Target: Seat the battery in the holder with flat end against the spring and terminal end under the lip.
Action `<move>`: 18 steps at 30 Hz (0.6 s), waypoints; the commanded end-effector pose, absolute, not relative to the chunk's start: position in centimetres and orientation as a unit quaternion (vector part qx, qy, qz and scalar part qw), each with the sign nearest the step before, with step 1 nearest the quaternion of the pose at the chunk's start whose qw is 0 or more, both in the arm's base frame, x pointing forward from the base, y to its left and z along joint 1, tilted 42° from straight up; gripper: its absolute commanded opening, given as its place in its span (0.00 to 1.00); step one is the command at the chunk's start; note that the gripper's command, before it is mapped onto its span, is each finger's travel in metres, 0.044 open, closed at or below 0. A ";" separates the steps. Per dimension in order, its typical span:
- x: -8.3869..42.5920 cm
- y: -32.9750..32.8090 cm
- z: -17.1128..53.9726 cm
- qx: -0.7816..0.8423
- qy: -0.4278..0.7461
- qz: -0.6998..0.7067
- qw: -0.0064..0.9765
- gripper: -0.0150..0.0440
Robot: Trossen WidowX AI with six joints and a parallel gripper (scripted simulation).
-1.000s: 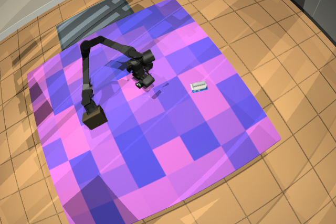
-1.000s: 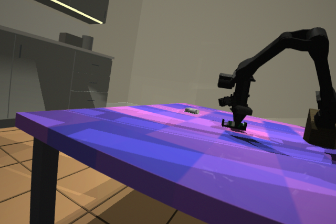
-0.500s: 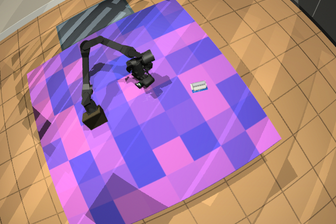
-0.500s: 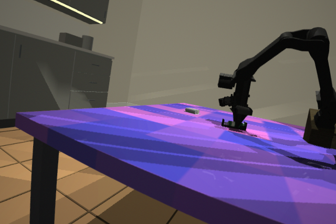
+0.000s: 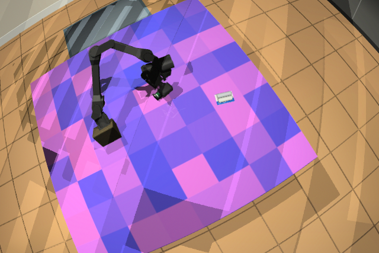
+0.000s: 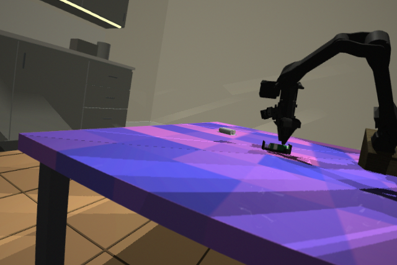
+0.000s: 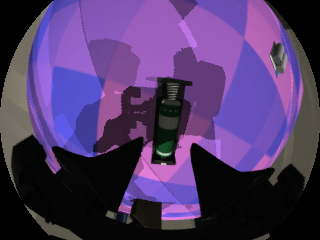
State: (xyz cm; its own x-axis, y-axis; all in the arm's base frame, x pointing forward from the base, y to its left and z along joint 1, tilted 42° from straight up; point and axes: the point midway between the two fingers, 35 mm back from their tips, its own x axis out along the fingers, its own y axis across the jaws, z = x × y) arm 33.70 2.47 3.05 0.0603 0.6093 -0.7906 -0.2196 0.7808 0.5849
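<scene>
Purple-and-pink checkered table [image 6: 134,172] on tan tiled floor [image 5: 321,207], grey cabinets [image 6: 64,89] behind, end effector [image 7: 167,163] spread wide, gripping nothing

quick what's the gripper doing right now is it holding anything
Gripper: open, holding nothing; its fingers stand apart on either side of the green battery lying in the holder.
</scene>
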 end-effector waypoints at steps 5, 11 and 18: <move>33.4 -1.6 7.6 0.152 0.613 0.288 0.719 1.00; 33.5 -1.8 7.4 0.152 0.613 0.288 0.720 1.00; 33.5 -1.8 7.4 0.152 0.613 0.288 0.720 1.00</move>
State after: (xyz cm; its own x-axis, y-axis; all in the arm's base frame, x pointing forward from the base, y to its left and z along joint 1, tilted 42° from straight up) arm 33.56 -1.74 7.44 0.0839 0.6045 -0.7922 -0.2245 0.7860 0.5760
